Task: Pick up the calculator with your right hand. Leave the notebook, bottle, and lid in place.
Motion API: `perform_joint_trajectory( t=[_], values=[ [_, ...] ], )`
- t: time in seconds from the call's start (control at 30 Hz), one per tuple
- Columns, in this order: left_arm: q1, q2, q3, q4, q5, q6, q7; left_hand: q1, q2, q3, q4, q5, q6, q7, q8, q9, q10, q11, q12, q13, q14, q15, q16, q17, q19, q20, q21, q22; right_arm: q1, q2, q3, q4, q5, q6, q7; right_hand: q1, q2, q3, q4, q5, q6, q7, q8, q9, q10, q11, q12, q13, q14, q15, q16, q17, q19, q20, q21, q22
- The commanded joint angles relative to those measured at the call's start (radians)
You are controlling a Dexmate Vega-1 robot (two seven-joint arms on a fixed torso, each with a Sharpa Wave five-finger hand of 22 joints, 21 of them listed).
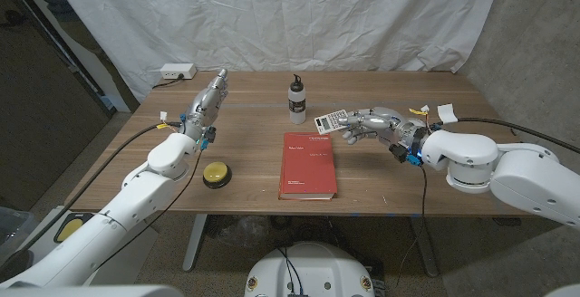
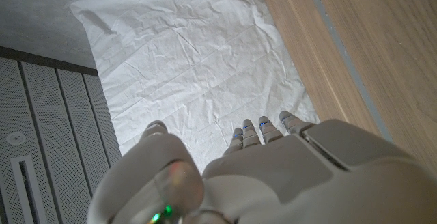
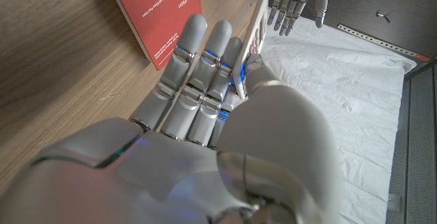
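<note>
Nearest in the head view, the red hardcover notebook (image 1: 307,165) lies flat at the middle of the brown wooden table (image 1: 381,175), with a round yellow lid (image 1: 215,173) to its left and a small white bottle with a black cap (image 1: 296,100) beyond it. Just right of the bottle, the right hand (image 1: 367,123) pinches the slim white calculator with dark keys (image 1: 331,119), tilted and seemingly lifted off the table. Its thin, stiff plastic body looks light and probably slippery, so the long edges seem the safest hold. The left hand (image 1: 210,98) hangs raised above the far left of the table, holding nothing, fingers straight. A white power strip (image 1: 178,71) sits at the far edge, against a wrinkled white sheet (image 1: 272,16).

From the left wrist, straight fingers (image 2: 270,128) point at that sheet.

From the right wrist, the fingers (image 3: 194,53) and thumb clamp the calculator's edge (image 3: 259,22) above the notebook (image 3: 160,12)
</note>
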Motion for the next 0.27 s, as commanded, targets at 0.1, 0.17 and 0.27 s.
perform_joint_trajectory(
  t=[0.1, 0.17, 0.27],
  values=[
    [0.026, 0.005, -0.017, -0.012, -0.008, -0.019, 0.004, 0.006, 0.004, -0.007, 0.002, -0.003, -0.002, -0.001, 0.002, 0.004, -0.008, 0.005, 0.002, 0.003, -0.003, 0.004, 0.000, 0.005, 0.004, -0.027, -0.001, 0.006, 0.016, 0.004, -0.002, -0.023, 0.001, -0.027, -0.002, 0.060, 0.048, -0.001, 0.005, 0.004, 0.008, 0.002, 0.008, 0.006, 0.035, -0.023, 0.003, 0.006, 0.013, -0.005, 0.006, 0.005, -0.003, -0.103, 0.012, 0.003],
    [0.034, 0.005, -0.020, -0.016, -0.004, -0.027, 0.008, 0.006, 0.005, -0.007, 0.002, -0.003, -0.002, -0.001, 0.002, 0.004, -0.008, 0.006, 0.002, 0.003, -0.003, 0.004, 0.000, 0.005, 0.003, -0.027, -0.001, 0.006, 0.021, 0.006, -0.007, -0.022, -0.001, -0.028, 0.001, 0.059, 0.048, -0.002, 0.006, 0.004, 0.008, 0.001, 0.007, 0.007, 0.036, -0.022, 0.002, 0.006, 0.013, -0.004, 0.006, 0.005, -0.003, -0.103, 0.014, 0.003],
    [0.042, 0.005, -0.025, -0.019, -0.004, -0.031, 0.012, 0.006, 0.005, -0.008, 0.002, -0.003, -0.002, -0.001, 0.002, 0.004, -0.007, 0.007, 0.002, 0.003, -0.002, 0.004, 0.000, 0.005, 0.003, -0.027, -0.001, 0.006, 0.032, 0.008, -0.018, -0.019, -0.004, -0.031, 0.007, 0.058, 0.048, -0.002, 0.006, 0.004, 0.008, -0.001, 0.007, 0.008, 0.037, -0.022, 0.002, 0.007, 0.013, -0.004, 0.005, 0.005, -0.004, -0.103, 0.016, 0.003]
  ],
)
